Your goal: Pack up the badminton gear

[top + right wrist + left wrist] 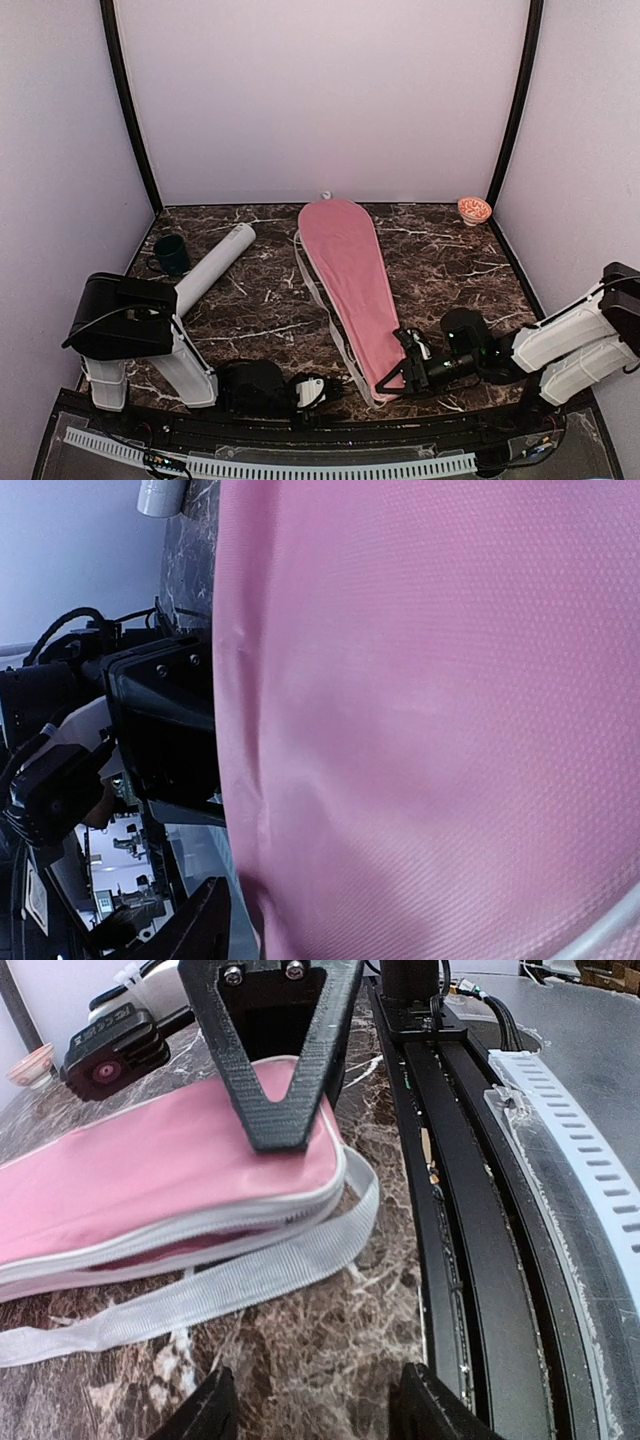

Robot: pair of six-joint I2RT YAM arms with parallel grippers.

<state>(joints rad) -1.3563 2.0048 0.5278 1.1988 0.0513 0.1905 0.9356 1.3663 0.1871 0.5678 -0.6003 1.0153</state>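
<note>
The pink racket cover [352, 275] lies lengthwise in the middle of the marble table, with its narrow end nearest the arms. Its zip looks open along the side [160, 1235], and a grey strap [220, 1285] trails beside it. The pale grey tube [215, 263] lies at the left. My left gripper [325, 388] hovers low just left of the narrow end. It stands open [315, 1405] over bare marble and holds nothing. My right gripper [405, 362] straddles that end. One finger [200, 920] stands slightly off the fabric, and the cover [420, 720] hides the other.
A dark green cup [170, 254] stands at the back left beside the tube. A small orange-patterned bowl [474, 210] sits at the back right corner. A black rail [470, 1210] runs along the near table edge, close to my left gripper.
</note>
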